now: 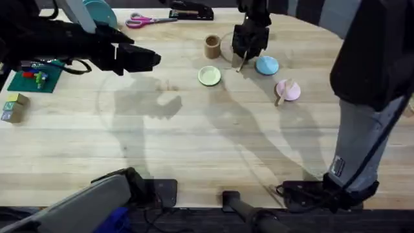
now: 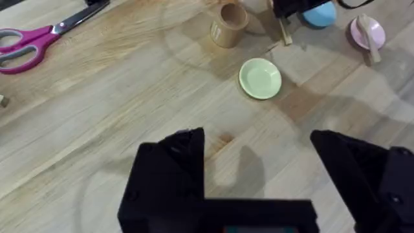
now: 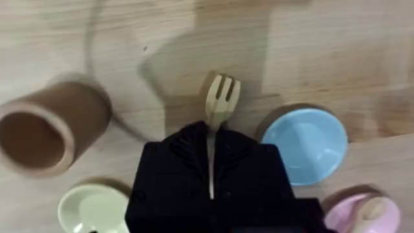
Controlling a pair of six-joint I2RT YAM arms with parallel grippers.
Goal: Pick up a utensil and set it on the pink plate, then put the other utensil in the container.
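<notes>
Spoon [image 1: 283,92] lies on plate nearest right arm's base [image 1: 289,90]. Cup [image 1: 212,46] at far side, 2nd plate [image 1: 209,76] in front of it. 3rd plate [image 1: 266,65] btwn; fork [image 1: 242,63] just left of it.

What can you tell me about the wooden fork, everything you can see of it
The fork is small, pale and wood-like, with short prongs on a flat head. The right tool is shut on its handle, so just the head and a thin strip of the handle show between the black fingers. It hangs over bare table between the brown cup and the blue plate; whether it touches the table is unclear.
</notes>
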